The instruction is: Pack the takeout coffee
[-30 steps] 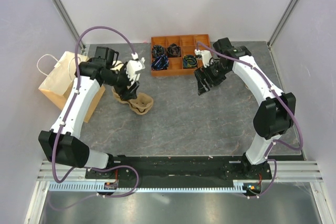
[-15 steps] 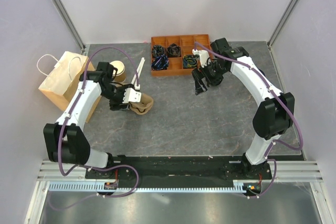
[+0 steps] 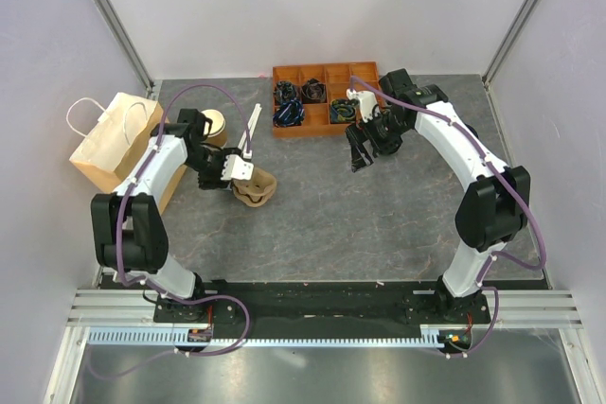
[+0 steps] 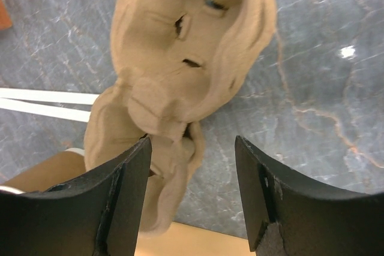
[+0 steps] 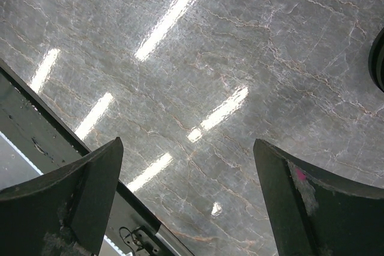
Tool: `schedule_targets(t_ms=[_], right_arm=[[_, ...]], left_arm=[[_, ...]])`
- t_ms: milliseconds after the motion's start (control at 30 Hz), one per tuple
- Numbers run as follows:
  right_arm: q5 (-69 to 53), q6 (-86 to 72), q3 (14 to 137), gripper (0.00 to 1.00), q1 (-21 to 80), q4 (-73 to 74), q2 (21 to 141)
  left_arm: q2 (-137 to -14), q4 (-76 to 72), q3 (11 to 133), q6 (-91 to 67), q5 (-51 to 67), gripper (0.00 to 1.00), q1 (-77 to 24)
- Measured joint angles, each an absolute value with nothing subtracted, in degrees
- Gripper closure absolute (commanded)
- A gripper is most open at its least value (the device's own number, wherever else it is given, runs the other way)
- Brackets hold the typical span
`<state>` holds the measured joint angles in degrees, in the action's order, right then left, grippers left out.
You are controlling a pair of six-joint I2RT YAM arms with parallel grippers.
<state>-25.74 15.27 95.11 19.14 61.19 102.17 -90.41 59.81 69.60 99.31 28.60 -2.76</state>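
Observation:
The takeout coffee is in view behind the left arm. My left gripper (image 3: 227, 184) sits low at the left end of a tan moulded-pulp cup carrier (image 3: 254, 190). In the left wrist view the carrier (image 4: 186, 58) fills the top. Its near rim lies against the left finger (image 4: 123, 199), and a wide gap of table separates it from the right finger (image 4: 270, 199), so the jaws stand open. My right gripper (image 3: 363, 150) hangs open in front of the orange tray, with only bare marbled table (image 5: 198, 88) between its fingers.
A lidless tan cup (image 3: 213, 125) stands behind the left arm. A brown paper bag (image 3: 112, 144) is at the far left. The orange compartment tray (image 3: 322, 71) holds black items at the back. A white stick (image 3: 252, 131) lies near the cup.
My left gripper swung down from above the carrier to its left end, and its jaws narrowed a little. The lidless cup came into view. My right gripper shifted slightly back and stayed open.

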Motion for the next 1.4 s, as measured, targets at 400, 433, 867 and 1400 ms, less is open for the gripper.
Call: schedule_targets(t_ms=[400, 433, 867, 1400], right_arm=[[-25.82, 14.98, 95.13, 0.02, 19.29, 61.21, 104.05], [-25.82, 14.96, 95.13, 0.02, 19.29, 61.23, 104.12], [-25.82, 14.76, 96.88, 0.02, 19.29, 61.30, 104.12], [-33.17, 11.25, 100.64, 0.03, 18.87, 61.28, 103.59]], left_arm=[[-94.54, 54.89, 69.82, 99.31, 26.50, 0.57, -1.45], [-94.54, 54.70, 69.82, 99.31, 26.44, 0.61, -1.45], [-91.39, 53.82, 69.82, 99.74, 26.26, 0.98, -1.45], [-73.47, 49.95, 69.38, 99.50, 33.54, 0.98, -16.95]])
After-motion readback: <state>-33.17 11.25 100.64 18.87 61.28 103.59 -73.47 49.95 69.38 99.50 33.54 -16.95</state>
